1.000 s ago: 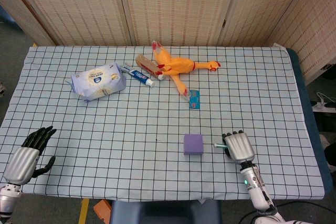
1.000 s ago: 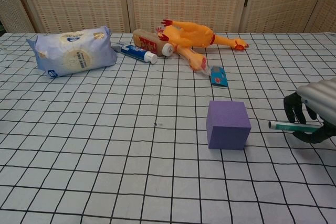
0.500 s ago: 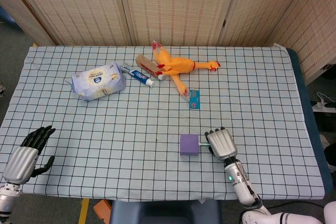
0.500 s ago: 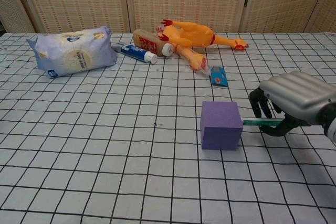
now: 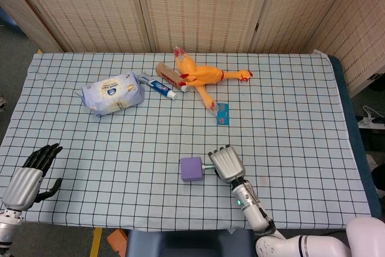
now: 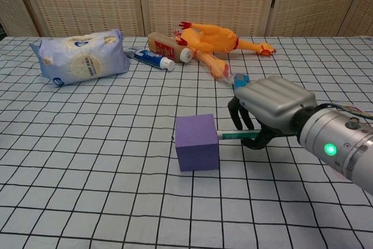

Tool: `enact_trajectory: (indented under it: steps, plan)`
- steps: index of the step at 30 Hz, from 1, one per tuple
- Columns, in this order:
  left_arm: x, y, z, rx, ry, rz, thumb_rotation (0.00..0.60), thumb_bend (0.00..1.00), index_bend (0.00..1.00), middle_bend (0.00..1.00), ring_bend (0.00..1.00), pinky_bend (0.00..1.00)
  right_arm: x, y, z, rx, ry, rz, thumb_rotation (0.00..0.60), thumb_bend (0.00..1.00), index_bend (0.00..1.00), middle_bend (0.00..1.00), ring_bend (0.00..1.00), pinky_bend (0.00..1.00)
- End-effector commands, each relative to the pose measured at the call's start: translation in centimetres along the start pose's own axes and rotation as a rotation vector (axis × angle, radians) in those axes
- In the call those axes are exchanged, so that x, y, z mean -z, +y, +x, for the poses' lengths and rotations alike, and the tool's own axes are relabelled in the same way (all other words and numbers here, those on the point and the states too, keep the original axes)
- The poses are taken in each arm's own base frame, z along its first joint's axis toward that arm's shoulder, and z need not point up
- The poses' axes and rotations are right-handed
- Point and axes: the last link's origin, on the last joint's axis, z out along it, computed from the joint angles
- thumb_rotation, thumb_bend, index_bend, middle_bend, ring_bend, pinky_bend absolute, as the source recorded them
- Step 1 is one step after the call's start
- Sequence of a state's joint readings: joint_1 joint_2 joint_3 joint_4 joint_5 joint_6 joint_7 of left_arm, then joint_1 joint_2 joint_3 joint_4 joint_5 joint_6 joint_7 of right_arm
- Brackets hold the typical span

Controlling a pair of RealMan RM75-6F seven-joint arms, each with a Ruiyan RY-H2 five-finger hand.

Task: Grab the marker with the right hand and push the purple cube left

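The purple cube sits on the checked cloth near the table's front middle. My right hand is just right of it, fingers curled around a green marker. The marker lies level, and its left tip touches the cube's right face. In the head view only a short bit of the marker shows between hand and cube. My left hand hovers above the front left corner with fingers apart, holding nothing.
At the back lie a rubber chicken, a toothpaste tube, a brown bottle, a blue-white packet and a small blue sachet. The table's front edge runs just below both hands.
My right hand has swept left with the marker. The marker tip met the cube and pushed it about two grid squares left. The left hand has not moved.
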State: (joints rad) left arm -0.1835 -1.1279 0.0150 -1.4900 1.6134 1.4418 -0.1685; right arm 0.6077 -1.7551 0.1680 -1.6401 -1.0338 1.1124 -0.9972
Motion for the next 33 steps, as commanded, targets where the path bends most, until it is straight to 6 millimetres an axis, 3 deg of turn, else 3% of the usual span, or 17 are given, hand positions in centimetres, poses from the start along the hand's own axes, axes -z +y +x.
enact_trajectory:
  steps: [1, 33]
  plan:
    - [0.0, -0.1, 0.0, 0.002, 0.000, 0.001, 0.600, 0.44, 0.00, 0.00, 0.00, 0.10, -0.8, -1.8, 0.6, 0.004, 0.000, 0.029, 0.600, 0.37, 0.98, 0.73, 0.52, 0.49]
    - [0.0, -1.3, 1.0, 0.052, 0.013, 0.023, 0.600, 0.44, 0.00, 0.00, 0.00, 0.10, -5.4, -15.5, 3.4, -0.033, -0.013, 0.180, 0.600, 0.37, 0.99, 0.73, 0.52, 0.49]
